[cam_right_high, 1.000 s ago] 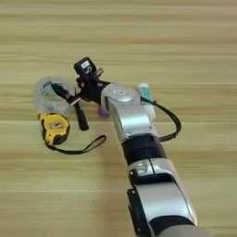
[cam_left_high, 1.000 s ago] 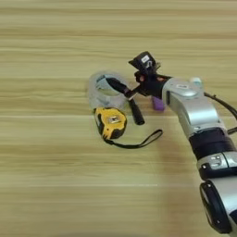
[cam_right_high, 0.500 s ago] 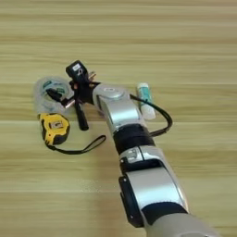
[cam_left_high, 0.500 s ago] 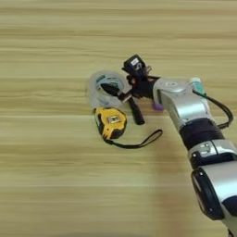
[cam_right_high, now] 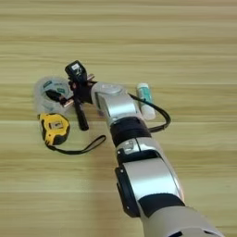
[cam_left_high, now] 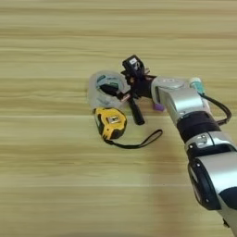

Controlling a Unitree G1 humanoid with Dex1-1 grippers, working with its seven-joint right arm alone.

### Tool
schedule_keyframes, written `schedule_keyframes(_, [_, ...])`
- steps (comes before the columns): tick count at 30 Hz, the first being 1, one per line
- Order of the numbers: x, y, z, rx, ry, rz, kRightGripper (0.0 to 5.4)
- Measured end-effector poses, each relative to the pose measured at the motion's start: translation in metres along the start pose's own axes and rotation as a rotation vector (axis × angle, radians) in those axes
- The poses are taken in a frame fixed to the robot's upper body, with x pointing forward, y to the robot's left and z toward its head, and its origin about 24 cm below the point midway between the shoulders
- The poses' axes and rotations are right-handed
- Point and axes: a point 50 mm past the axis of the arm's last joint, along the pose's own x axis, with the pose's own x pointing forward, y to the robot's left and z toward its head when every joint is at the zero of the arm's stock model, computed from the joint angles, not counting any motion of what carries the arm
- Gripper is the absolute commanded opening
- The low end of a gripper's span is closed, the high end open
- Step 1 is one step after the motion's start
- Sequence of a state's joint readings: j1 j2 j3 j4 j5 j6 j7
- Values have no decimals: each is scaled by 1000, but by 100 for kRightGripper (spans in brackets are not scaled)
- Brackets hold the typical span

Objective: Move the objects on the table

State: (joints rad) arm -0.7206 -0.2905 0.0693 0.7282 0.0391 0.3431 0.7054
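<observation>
Jaws (cam_left_high: 121, 90) further left, over tape roll (cam_left_high: 103, 87)

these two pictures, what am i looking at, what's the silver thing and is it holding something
Both pictures come from one stereo camera on a humanoid robot's head, looking down at a wooden table; they show the same scene from slightly different sides. The silver thing is the robot's right arm, ending in a black gripper. It reaches over a clear tape roll. Beside that lie a black marker, a yellow tape measure with its strap, a purple cap and a glue stick. The gripper is open and holds nothing yet.
</observation>
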Motion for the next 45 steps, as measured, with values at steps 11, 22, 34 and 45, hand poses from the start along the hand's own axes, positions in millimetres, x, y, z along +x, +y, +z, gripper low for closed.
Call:
schedule_keyframes(11, [2,3,-1,12,11,19,377])
schedule_keyframes(22, [1,2,-2,8,16,16,274])
schedule_keyframes(34, [1,5,0,17,4,24,154])
schedule_keyframes(45, [-3,4,3,54,-31,21,152])
